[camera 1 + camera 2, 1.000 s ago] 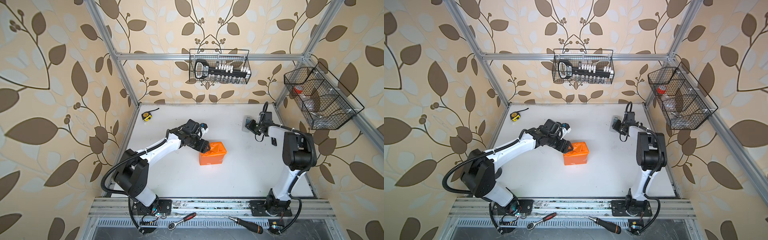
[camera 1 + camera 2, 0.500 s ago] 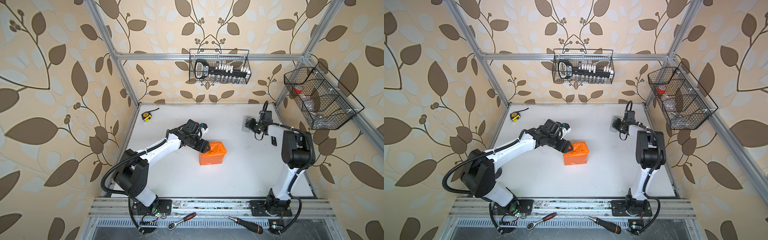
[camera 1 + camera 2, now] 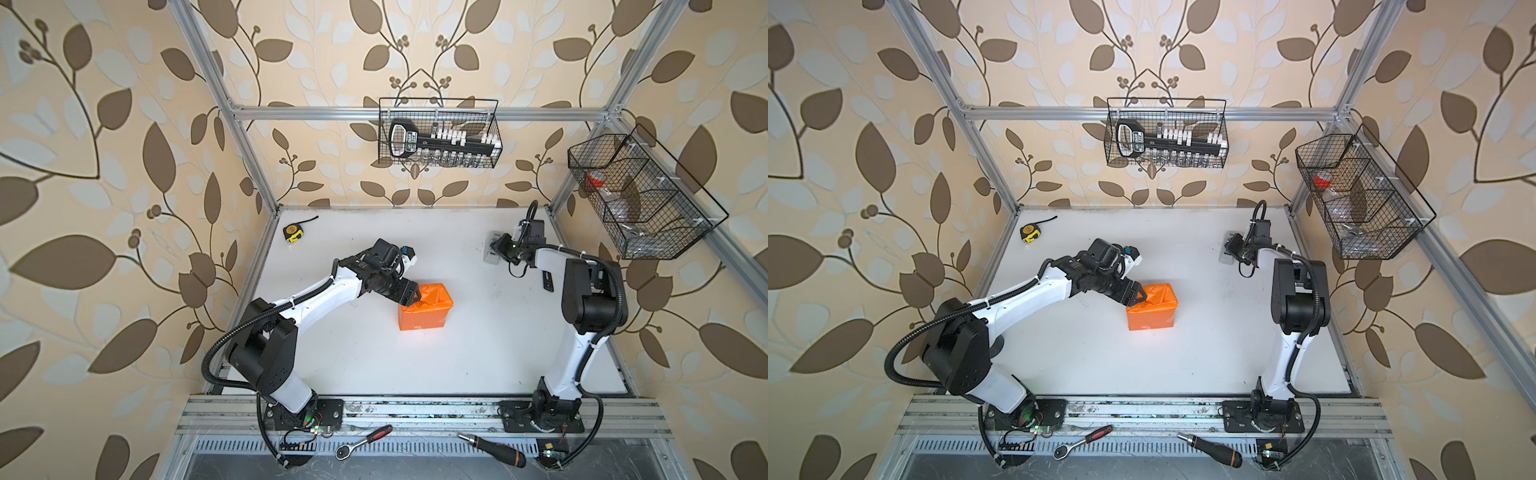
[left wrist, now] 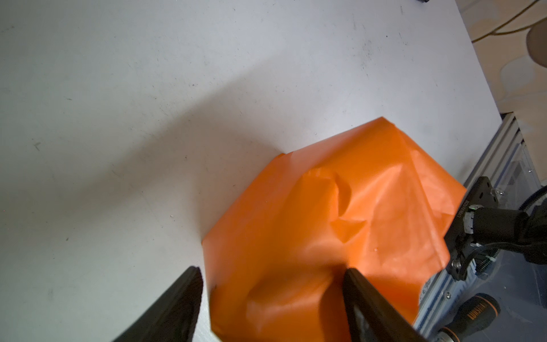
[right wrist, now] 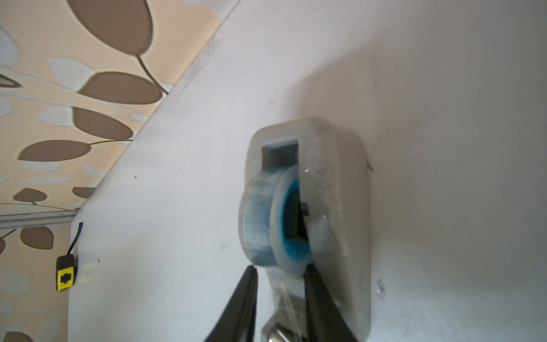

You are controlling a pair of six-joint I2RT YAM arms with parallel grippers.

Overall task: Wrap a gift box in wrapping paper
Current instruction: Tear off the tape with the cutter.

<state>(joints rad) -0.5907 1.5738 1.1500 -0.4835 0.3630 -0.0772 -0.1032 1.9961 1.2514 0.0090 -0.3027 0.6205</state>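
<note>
The wrapping paper (image 3: pixel 424 311) (image 3: pixel 1152 309) is folded into an orange parcel in the middle of the white table; the gift box is hidden under it. My left gripper (image 3: pixel 411 293) (image 3: pixel 1138 297) sits at the parcel's upper left corner. In the left wrist view it (image 4: pixel 270 271) is open and straddles a crumpled fold of paper (image 4: pixel 340 222); one finger presses the paper and the other stands just off its edge. My right gripper (image 3: pixel 498 245) is at the grey tape dispenser (image 3: pixel 491 253) at the back right. In the right wrist view it (image 5: pixel 279 266) is narrowly open around the clear tape strip below the roll (image 5: pixel 266 213).
A yellow tape measure (image 3: pixel 292 232) lies at the back left corner. A small black object (image 3: pixel 548 282) lies by the right arm. Wire baskets hang on the back wall (image 3: pixel 440 133) and the right wall (image 3: pixel 640 199). A ratchet (image 3: pixel 365 440) and a screwdriver (image 3: pixel 494 451) lie in front of the rail.
My right gripper's jaws have narrowed around the tape strip at the dispenser. The left arm and the orange parcel have not moved.
</note>
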